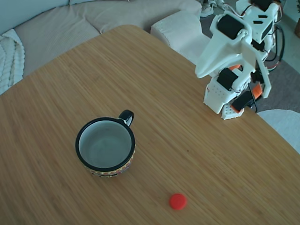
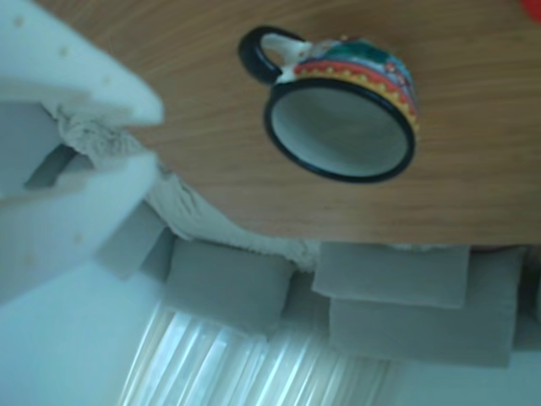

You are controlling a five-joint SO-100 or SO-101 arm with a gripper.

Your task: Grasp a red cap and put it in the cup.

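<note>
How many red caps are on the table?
1. The red cap lies on the wooden table in the fixed view, near the bottom edge, to the lower right of the cup. None shows inside the cup.

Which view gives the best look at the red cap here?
The fixed view. There the red cap lies whole and unobstructed on the table, in front and to the right of the cup. The other view, upside down, catches at most a red sliver at its top right corner, too little to identify.
</note>
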